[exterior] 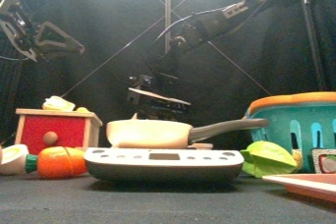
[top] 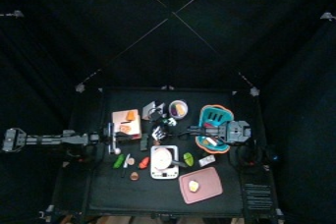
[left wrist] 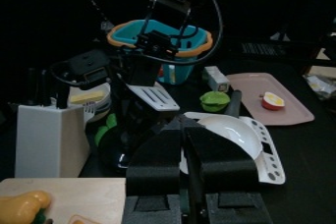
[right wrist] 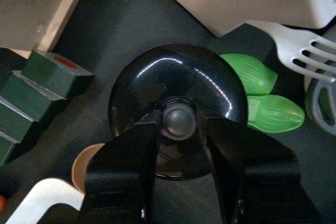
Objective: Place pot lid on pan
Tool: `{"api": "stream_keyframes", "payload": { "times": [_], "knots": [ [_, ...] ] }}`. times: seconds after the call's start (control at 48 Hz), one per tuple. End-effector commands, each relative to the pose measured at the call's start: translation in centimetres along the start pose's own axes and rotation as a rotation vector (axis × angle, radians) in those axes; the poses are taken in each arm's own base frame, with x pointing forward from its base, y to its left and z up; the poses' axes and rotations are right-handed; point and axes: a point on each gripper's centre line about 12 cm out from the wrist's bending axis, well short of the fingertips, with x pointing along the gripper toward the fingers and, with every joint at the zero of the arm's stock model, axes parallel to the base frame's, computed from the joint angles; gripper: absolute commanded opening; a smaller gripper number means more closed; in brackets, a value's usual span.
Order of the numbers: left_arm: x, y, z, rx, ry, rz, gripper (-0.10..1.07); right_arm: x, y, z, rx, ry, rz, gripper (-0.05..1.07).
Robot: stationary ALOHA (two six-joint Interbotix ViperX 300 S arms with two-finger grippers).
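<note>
A cream pan [exterior: 148,132] with a dark handle sits on a white kitchen scale [exterior: 164,162] at the table's front middle; it also shows in the top view [top: 163,158]. My right gripper [right wrist: 178,122] is shut on the knob of a black pot lid [right wrist: 178,83]. It holds the lid [exterior: 160,95] low over the table, beside the pan. The lid also shows in the left wrist view [left wrist: 152,96]. My left gripper [left wrist: 188,159] is partly open and empty, raised at the table's left side [exterior: 50,39].
A teal basket [exterior: 296,120] stands at the right, with a green fruit [exterior: 269,156] before it. A pink board [top: 199,184] lies front right. A carrot piece is front left, with a red box [exterior: 55,128] behind it. Green fruits [right wrist: 269,110] and a white spatula [right wrist: 296,46] are beside the lid.
</note>
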Motion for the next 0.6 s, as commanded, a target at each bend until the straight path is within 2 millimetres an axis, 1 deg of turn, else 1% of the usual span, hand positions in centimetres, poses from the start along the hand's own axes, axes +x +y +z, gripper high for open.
{"api": "stream_keyframes", "payload": {
  "times": [0.0, 0.104, 0.271, 0.396, 0.583],
  "knots": [
    [0.1, 0.0, 0.8, -0.002, -0.026, 0.002, 0.36, -4.3, 0.1, 2.6, 0.025, -0.088, 0.05, 0.66],
    [0.1, 0.0, 0.7, -0.002, -0.025, 0.002, 0.36, -5.8, -0.2, 3.1, 0.022, -0.11, 0.047, 0.66],
    [0.1, 0.0, 0.8, 0.001, -0.026, 0.002, 0.36, -8.1, 0.1, 3.3, 0.015, -0.135, 0.058, 0.66],
    [0.1, 0.0, 0.8, 0.001, -0.026, 0.002, 0.36, -9.9, 1.1, 2.8, 0.0, -0.145, 0.084, 0.66],
    [0.1, 0.0, 0.8, -0.002, -0.026, 0.002, 0.36, -12.8, 4.1, 0.9, -0.051, -0.155, 0.153, 0.66]
  ]
}}
